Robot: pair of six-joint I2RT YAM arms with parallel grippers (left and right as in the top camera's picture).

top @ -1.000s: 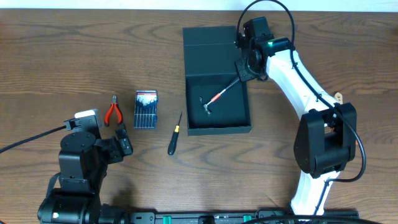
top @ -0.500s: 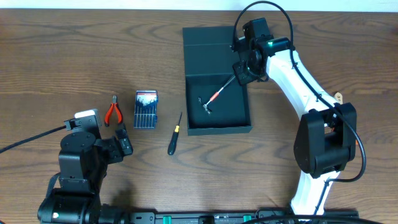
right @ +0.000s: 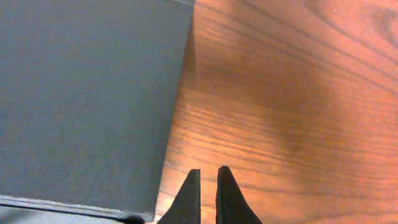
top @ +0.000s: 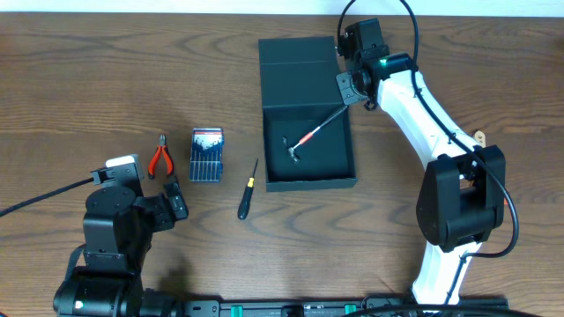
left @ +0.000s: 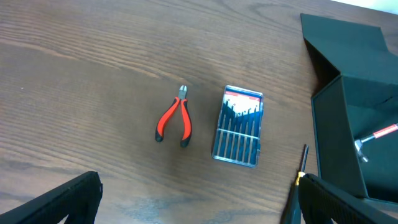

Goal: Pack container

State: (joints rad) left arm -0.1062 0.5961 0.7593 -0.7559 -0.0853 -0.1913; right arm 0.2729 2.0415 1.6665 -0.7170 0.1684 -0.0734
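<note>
At mid-table, just beside the open box, you are holding the right gripper shut on the red-handled tool, while the left gripper is waiting spread wide facing the pliers, likely your next pick.

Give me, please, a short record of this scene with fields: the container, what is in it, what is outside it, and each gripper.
container: open, lid flap folded back
inside: one red-handled tool
outside, on the table left of the container: screwdriver, blue bit case, red pliers
left gripper: open, empty
right gripper: shut on the tool's handle, beside the lid flap
</note>
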